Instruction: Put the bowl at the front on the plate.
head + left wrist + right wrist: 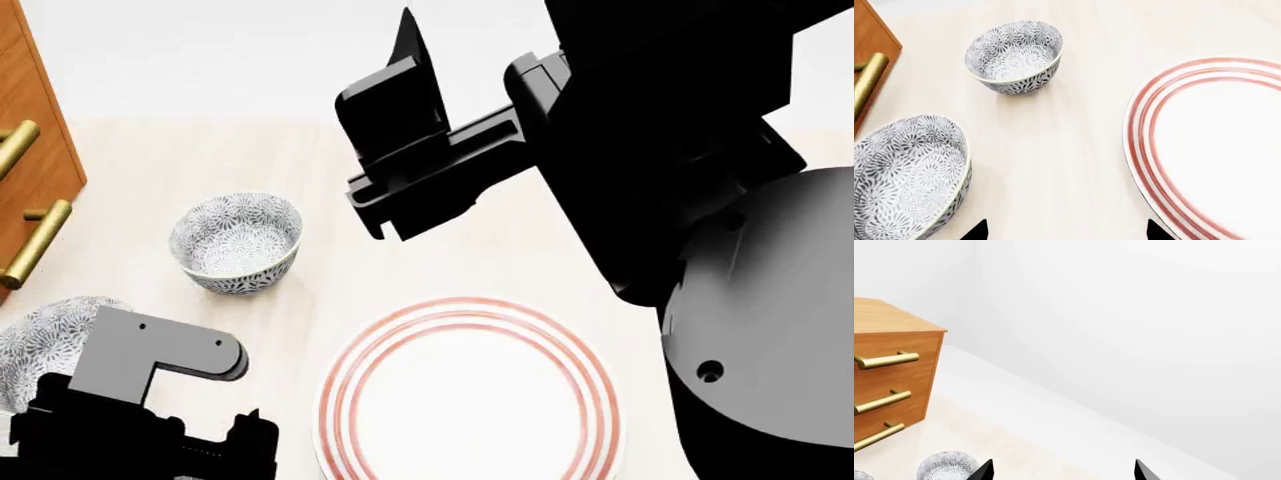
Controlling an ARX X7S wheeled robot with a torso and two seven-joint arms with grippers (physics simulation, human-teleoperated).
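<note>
Three look-alike white bowls with grey-blue flower pattern show in the head view. The bowl nearest me [34, 335] [907, 175] sits at the bottom of the view, partly hidden by my left arm. The other two bowls stand farther back. The plate [467, 395] [1207, 150], white with red-pink rings, lies in front of me. My left gripper [1067, 232] is open over the nearest bowl, holding nothing. My right gripper [1062, 471] is open and empty, raised high above the table.
A wooden drawer cabinet [27, 150] [887, 375] with brass handles stands at the left, close to the bowls. A patterned bowl [947, 466] shows low in the right wrist view. The right arm [641, 150] fills the upper right of the head view. The table [441, 260] is pale wood.
</note>
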